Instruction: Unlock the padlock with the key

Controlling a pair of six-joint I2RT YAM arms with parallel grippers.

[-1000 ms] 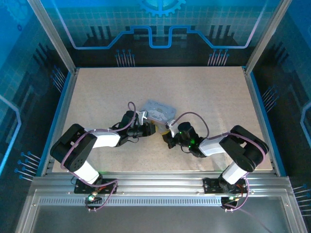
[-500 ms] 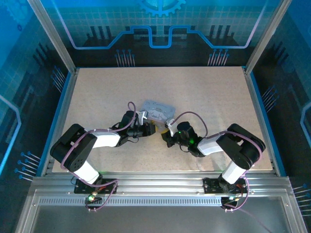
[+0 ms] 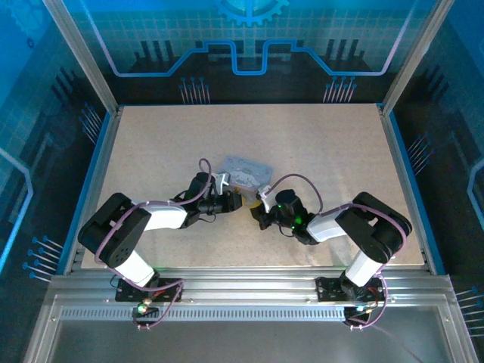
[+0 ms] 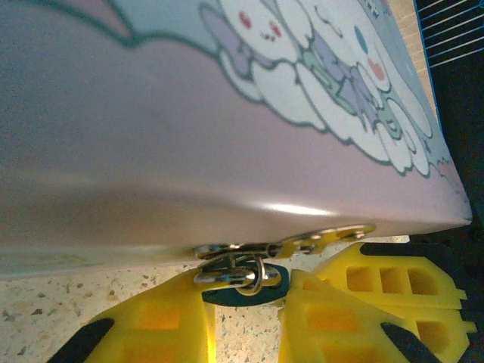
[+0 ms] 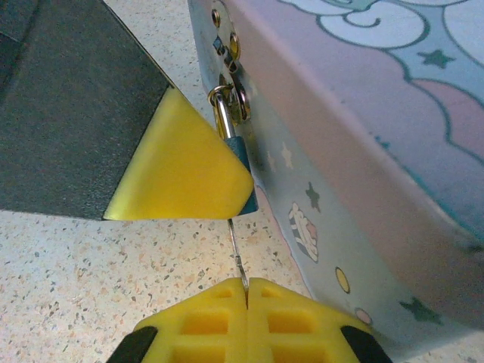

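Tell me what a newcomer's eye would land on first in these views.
The silvery-lavender cartoon-printed tin box stands mid-table, with both arms meeting at its near edge. At its hasp hangs a tiny dark teal padlock, pinched by the left gripper's yellow fingers. The right gripper, shut on a thin metal key, points it at the padlock's underside.
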